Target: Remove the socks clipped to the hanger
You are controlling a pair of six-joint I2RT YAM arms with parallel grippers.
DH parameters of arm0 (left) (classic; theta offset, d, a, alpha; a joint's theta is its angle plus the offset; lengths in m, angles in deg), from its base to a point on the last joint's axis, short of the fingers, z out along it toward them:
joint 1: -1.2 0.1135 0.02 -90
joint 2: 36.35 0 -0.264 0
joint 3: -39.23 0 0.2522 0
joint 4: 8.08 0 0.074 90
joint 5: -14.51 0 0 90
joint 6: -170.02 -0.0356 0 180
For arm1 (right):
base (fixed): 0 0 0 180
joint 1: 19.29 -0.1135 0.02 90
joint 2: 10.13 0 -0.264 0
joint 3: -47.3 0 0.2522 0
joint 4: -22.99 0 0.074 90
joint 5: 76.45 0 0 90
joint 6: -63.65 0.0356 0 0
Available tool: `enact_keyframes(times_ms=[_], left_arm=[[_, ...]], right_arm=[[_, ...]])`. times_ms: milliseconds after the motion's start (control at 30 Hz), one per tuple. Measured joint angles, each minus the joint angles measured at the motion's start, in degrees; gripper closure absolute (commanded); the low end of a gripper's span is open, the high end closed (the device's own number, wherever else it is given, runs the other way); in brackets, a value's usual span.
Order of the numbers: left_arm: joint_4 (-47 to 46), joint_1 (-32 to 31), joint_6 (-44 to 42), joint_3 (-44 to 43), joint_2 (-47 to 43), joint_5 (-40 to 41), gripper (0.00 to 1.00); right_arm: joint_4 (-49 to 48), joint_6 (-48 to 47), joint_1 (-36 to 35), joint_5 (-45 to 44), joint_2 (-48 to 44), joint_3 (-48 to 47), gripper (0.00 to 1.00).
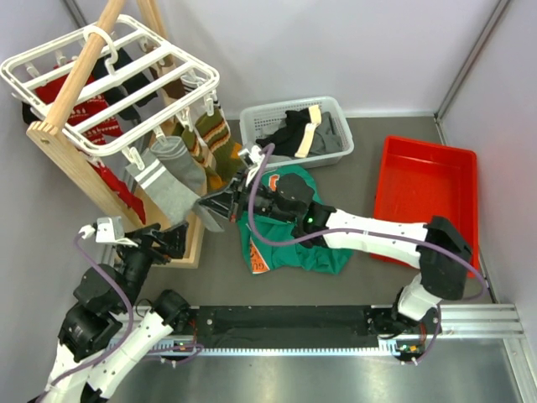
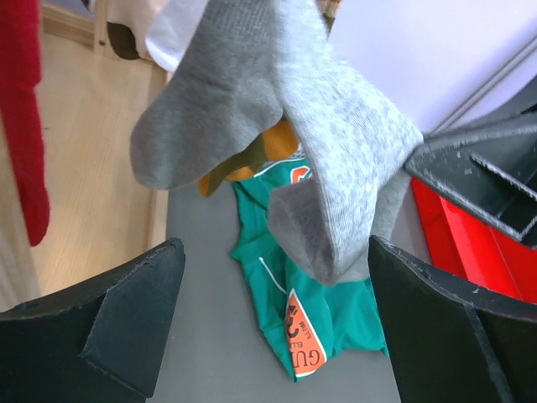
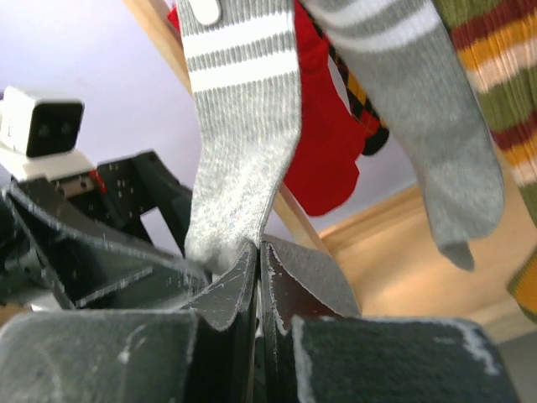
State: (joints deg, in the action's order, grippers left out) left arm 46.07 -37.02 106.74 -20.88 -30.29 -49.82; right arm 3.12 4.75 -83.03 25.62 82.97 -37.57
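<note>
The white slatted hanger [image 1: 109,75] hangs on a wooden rack at the top left, with socks clipped under it. They include two grey socks with pale bands [image 1: 168,180], striped ones [image 1: 214,134], red ones [image 1: 117,180] and black ones [image 1: 134,92]. My right gripper [image 1: 210,210] is shut on the side edge of the left grey sock [image 3: 243,143], and the toe hangs free below the jaws. The other grey sock [image 3: 428,126] hangs free beside it. My left gripper [image 2: 277,319] stands open just below the grey socks [image 2: 277,126], touching nothing.
The pale wooden A-frame rack [image 1: 75,168] stands at the left. A green shirt with orange print [image 1: 285,248] lies on the table under the right arm. A white basket [image 1: 252,117] holds black-and-cream garments. A red tray [image 1: 428,193] sits at the right.
</note>
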Motion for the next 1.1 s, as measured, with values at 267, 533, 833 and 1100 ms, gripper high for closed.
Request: enact_keyframes(times_ms=[267,533,833,1100], left_arm=[[-1.0,0.0,-0.3,-4.3,5.1,-1.7,0.09],[-4.0,0.0,-0.3,-11.2,13.6,0.1,0.11],[-7.2,0.0,-1.3,-18.5,22.1,7.1,0.15],[-9.0,0.0,-1.3,-25.6,28.7,8.3,0.17]], right_arm=[[4.2,-2.5,0.0,0.2,-5.6,4.2,1.0],[6.3,-3.1,0.0,0.6,-8.9,5.9,1.0],[7.9,-4.1,0.1,1.1,-9.8,5.9,1.0],[7.6,-4.0,0.7,3.0,-11.3,6.6,1.0]])
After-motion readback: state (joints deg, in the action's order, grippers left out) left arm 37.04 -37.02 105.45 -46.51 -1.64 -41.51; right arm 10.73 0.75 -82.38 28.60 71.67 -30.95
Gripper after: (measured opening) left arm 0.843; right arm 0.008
